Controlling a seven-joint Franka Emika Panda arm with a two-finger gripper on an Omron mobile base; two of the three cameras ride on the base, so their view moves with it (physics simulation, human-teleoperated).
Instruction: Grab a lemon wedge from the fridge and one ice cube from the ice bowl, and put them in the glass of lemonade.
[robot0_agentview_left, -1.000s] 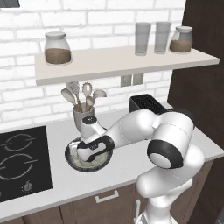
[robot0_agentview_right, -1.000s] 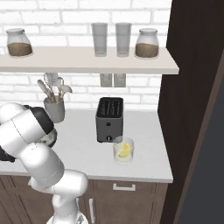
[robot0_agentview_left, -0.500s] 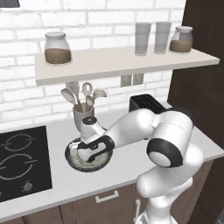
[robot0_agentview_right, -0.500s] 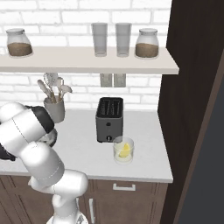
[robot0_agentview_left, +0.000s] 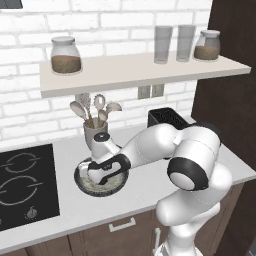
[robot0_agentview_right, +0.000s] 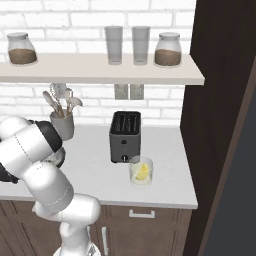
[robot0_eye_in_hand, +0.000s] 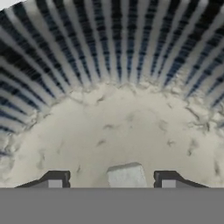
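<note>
Pincer (robot0_eye_in_hand: 108, 183) down inside ice bowl (robot0_agentview_left: 80, 176), jaws apart, straddling an ice cube (robot0_eye_in_hand: 127, 176) without touching it. Lemon wedge (robot0_agentview_right: 143, 172) in glass of lemonade (robot0_agentview_right: 140, 171).

Between the earlier pictures and now, the end effector (robot0_eye_in_hand: 112, 180) in the ice bowl (robot0_agentview_left: 82, 184) has drawn its fingertips (robot0_eye_in_hand: 54, 178) inward from full spread. A pale ice cube (robot0_eye_in_hand: 127, 176) lies between them; contact cannot be confirmed.

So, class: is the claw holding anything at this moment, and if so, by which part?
Nothing is gripped yet. The claw is down in the ice bowl, its fingertips apart on either side of an ice cube without touching it.
</note>
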